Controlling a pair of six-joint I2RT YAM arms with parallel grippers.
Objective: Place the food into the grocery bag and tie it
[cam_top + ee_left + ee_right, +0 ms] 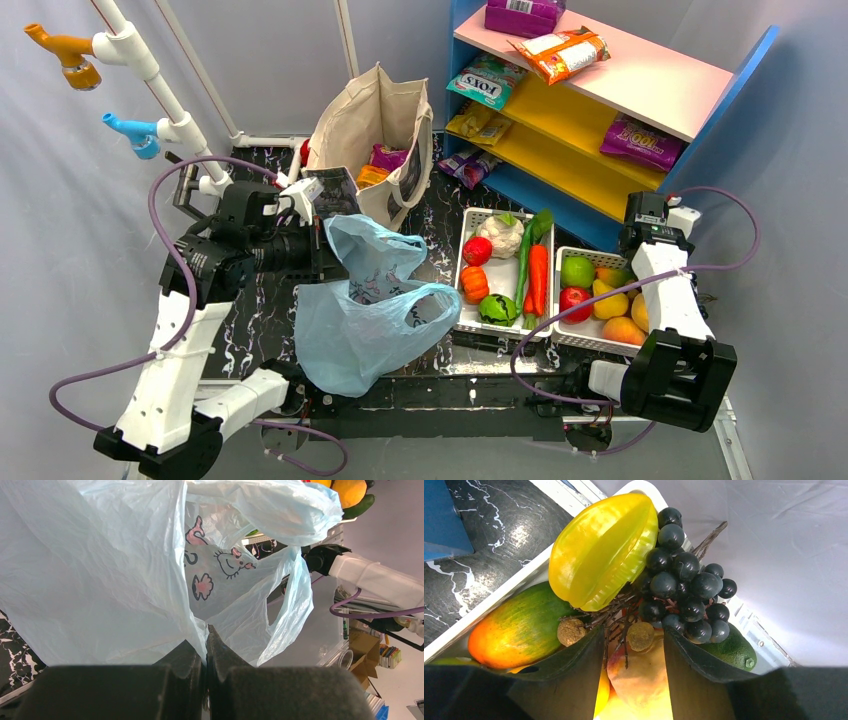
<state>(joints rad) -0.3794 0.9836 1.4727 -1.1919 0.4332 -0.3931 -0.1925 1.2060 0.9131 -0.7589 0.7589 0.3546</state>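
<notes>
My left gripper (335,252) is shut on a fold of the light-blue grocery bag (365,315), holding it up so it hangs open over the table's front. In the left wrist view the fingertips (192,652) pinch the bag's plastic (100,580). My right gripper (634,640) is open, low over the right basket (563,342), with its fingers on either side of a bunch of small brown balls on twigs (640,636) above a peach (644,680). A starfruit (599,555), black grapes (684,585) and a mango (519,630) lie just beyond.
The left basket (463,258) holds a tomato (477,250), a carrot (538,280) and other vegetables. A beige canvas tote (375,130) stands at the back. A coloured shelf (600,120) with snack packs is at the back right. A white pipe rack (150,75) is at the far left.
</notes>
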